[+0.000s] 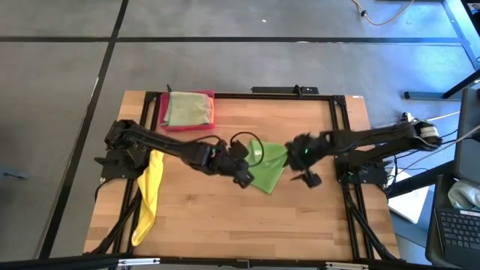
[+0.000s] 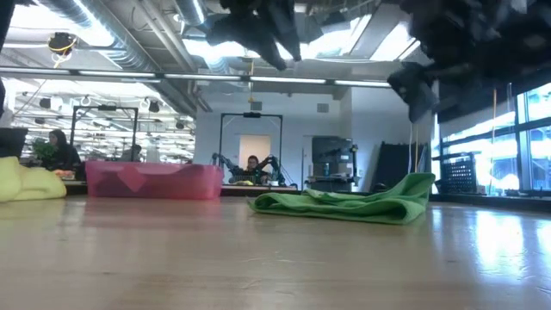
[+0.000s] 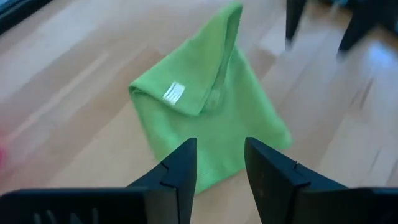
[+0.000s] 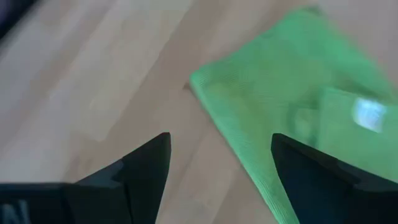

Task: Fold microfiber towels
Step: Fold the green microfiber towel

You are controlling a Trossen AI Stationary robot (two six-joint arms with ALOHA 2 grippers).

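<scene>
A bright green microfiber towel (image 1: 268, 169) lies folded on the middle of the wooden table, with a flap and a white tag (image 3: 175, 92) on top. My left gripper (image 1: 244, 178) hovers open just left of it, nothing between its fingers (image 3: 221, 162). My right gripper (image 1: 304, 171) hovers wide open at the towel's right edge, also empty (image 4: 221, 155). In the low view both grippers hang clear above the towel (image 2: 344, 205). A yellow towel (image 1: 148, 193) lies along the table's left side.
A pink-red tray (image 1: 161, 112) stands at the far left of the table with a pale olive towel (image 1: 187, 109) lying in it. Bare wood spreads along the near side of the table. People sit at desks in the room beyond.
</scene>
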